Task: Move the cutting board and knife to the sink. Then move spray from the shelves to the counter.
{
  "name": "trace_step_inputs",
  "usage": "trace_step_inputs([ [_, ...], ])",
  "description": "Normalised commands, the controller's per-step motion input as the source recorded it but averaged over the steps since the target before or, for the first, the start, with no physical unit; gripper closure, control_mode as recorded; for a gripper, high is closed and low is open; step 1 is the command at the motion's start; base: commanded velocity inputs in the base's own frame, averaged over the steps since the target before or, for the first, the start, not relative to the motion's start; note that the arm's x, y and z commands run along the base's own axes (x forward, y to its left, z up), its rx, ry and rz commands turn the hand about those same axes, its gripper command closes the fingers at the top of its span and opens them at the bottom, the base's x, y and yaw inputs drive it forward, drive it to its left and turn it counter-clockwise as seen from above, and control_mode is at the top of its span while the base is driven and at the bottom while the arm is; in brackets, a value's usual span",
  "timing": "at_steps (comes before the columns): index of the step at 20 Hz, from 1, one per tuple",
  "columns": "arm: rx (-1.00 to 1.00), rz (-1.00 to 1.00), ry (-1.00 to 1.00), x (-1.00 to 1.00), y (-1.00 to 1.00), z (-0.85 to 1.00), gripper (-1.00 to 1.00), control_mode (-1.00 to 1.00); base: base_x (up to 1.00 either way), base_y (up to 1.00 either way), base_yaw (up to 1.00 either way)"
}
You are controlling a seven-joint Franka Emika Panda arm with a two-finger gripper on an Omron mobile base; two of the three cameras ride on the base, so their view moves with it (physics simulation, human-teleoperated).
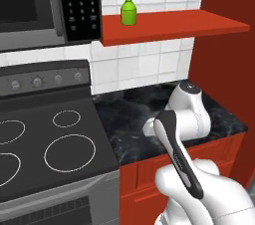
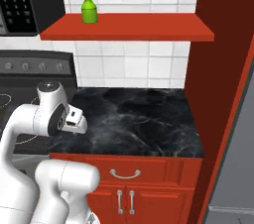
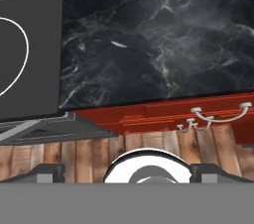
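I see the green narrow-necked spray bottle [image 1: 129,7] upright on the thick red slab shelf [image 1: 174,26]; veined black marble counter [image 2: 134,119] below; gripper [image 3: 126,171] jaws wide, holding nothing.

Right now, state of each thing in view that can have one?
spray: upright on the shelves, untouched
counter: nothing of the task set on it yet
gripper: open, holding nothing, raised above counter height, in front of the counter edge
cabinet doors: shut
drawer: shut
stove: burners dark
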Motion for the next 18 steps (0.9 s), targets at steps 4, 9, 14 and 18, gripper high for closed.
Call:
trace_step_inputs([
  [4,0.0,0.0,0.0,0.0,0.0,0.0,-1.0,1.0,0.16,0.14,0.08],
  [9,0.0,0.0,0.0,0.0,0.0,0.0,-1.0,1.0,0.21,-0.02,0.32],
  [14,0.0,0.0,0.0,0.0,0.0,0.0,-1.0,1.0,0.28,-0.11,0.43],
  [18,0.0,0.0,0.0,0.0,0.0,0.0,-1.0,1.0,0.46,-0.01,0.21],
])
